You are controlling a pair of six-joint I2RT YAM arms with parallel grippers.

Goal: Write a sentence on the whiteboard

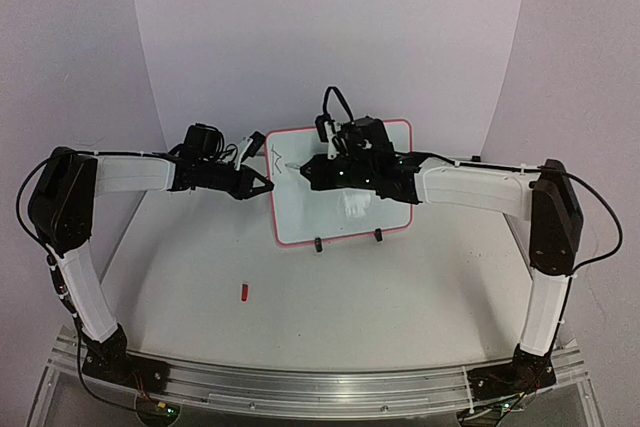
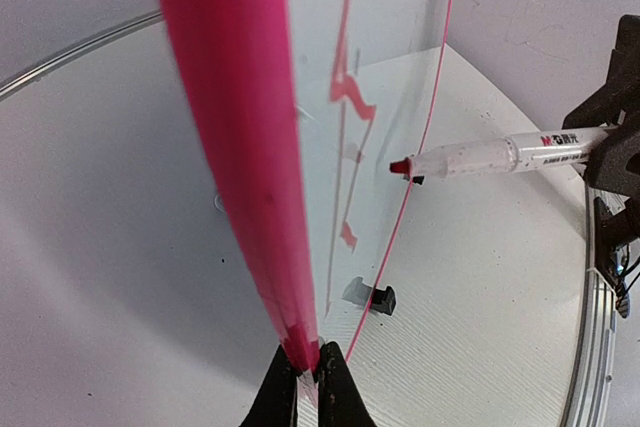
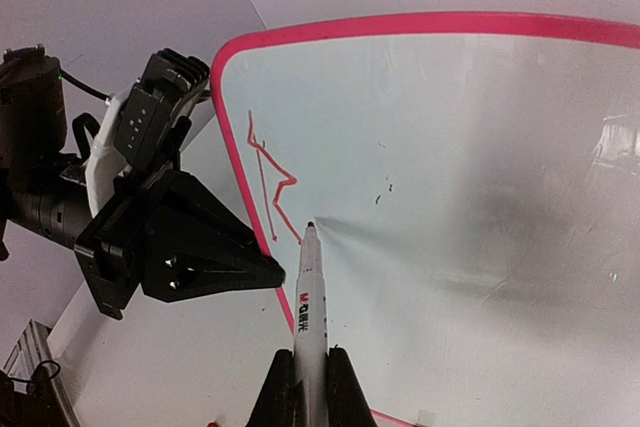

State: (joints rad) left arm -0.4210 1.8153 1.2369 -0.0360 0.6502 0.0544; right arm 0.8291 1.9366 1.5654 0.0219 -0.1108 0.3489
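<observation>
Top external: L tool [image 1: 268,185] clamps whiteboard [image 1: 300,215] edge, marker [image 3: 312,292] tip beside.

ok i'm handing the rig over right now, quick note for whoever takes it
Left gripper: shut on the left frame edge of the whiteboard, steadying it where it stands on its feet.
Right gripper: shut on the marker, tip at the board's left side; contact unclear.
Done: only a few red strokes near the upper left corner.
Left: nearly the whole sentence.
Also: a small red cap-like piece lies on the table in front of the board.
</observation>
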